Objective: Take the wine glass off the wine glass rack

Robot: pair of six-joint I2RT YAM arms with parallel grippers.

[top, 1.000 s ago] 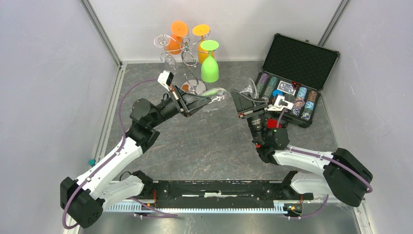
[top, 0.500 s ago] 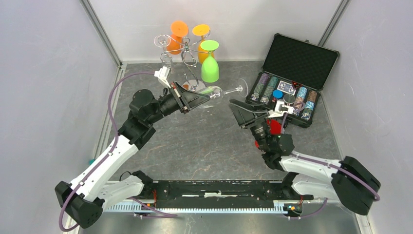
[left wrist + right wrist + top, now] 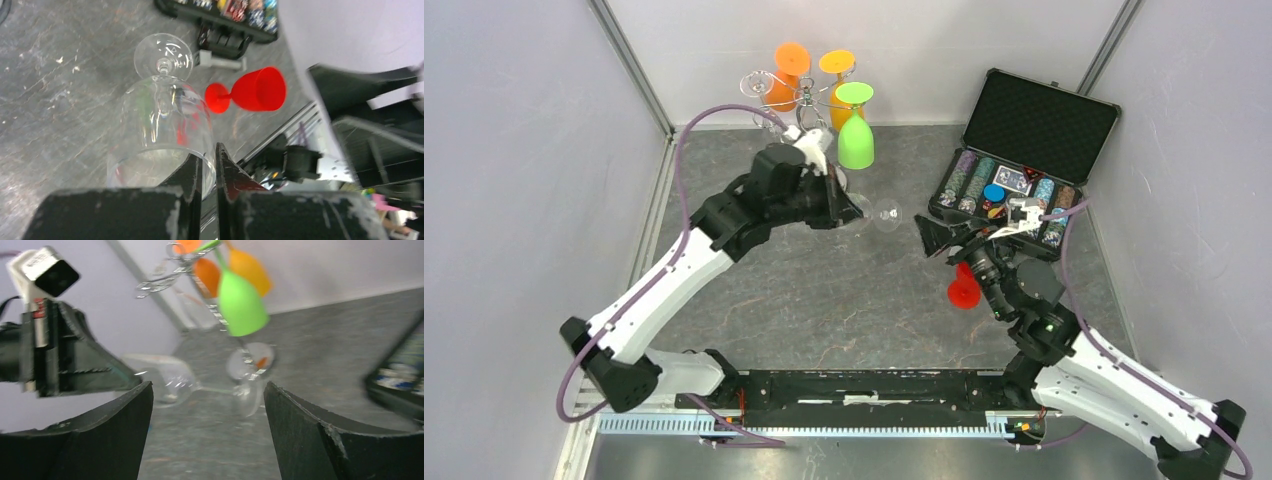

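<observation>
One clear wine glass [image 3: 160,120] lies in the left gripper [image 3: 208,160], apparently rim-pinched.

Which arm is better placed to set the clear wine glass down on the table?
Left: the left claw is shut on the rim of the clear stemmed wine glass, already off the shiny silver wire rack. The right claw stands open and empty.
</observation>
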